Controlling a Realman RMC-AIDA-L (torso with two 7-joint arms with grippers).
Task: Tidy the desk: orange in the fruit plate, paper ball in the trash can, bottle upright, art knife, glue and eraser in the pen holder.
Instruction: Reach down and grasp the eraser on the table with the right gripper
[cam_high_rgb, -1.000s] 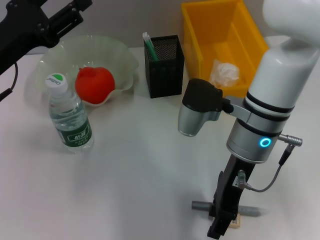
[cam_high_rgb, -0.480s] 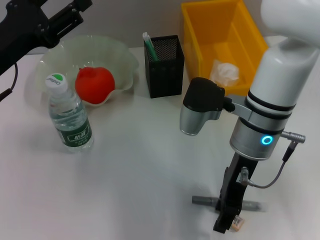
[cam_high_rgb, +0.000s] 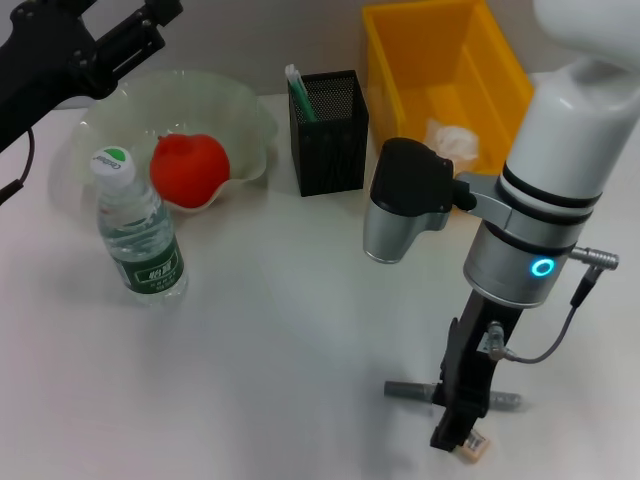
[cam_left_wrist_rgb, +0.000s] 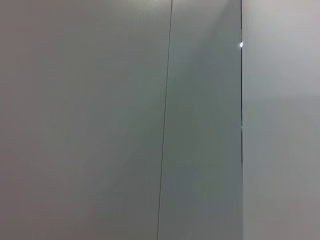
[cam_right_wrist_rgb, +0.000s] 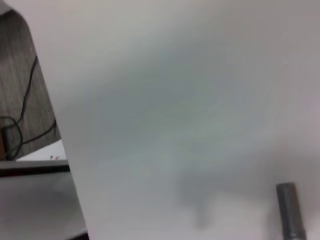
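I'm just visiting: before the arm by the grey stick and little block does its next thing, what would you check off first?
1. Right gripper is down at the eraser: ok.
2. Eraser is actually gripped: no; the fingers are still part open.
3. Art knife lies flat on the desk beside the gripper, not snagged: cannot tell.
4. Pen holder stands upright with room inside: ok.
5. Left gripper is parked far off above the fruit plate: ok.
6. Orange in the plate, bottle upright, paper ball in the trash can: ok.
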